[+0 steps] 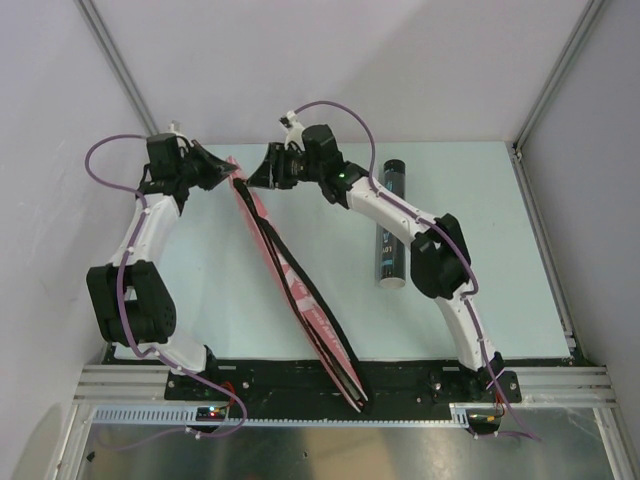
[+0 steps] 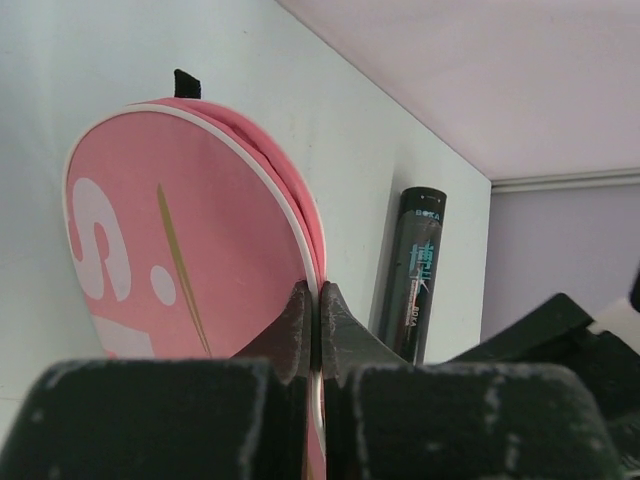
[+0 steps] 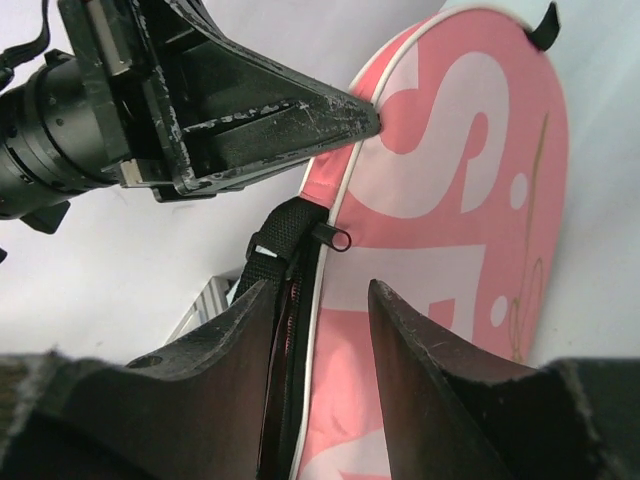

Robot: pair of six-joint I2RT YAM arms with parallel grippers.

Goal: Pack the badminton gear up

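One zipper pull [image 3: 335, 237] lay just beyond my half-open right gripper [image 3: 320, 290], on the far edge of the pink racket case [image 3: 450, 200] that my left gripper [image 2: 315, 295] pinched

pink white-lettered case [image 2: 190, 250], black tube [image 1: 390, 225]

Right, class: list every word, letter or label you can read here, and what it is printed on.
"S." in big white lettering, cut off at the edge, on the pink racket case.
On the black tube: a small cap word and teal side print, both too blurred to read.
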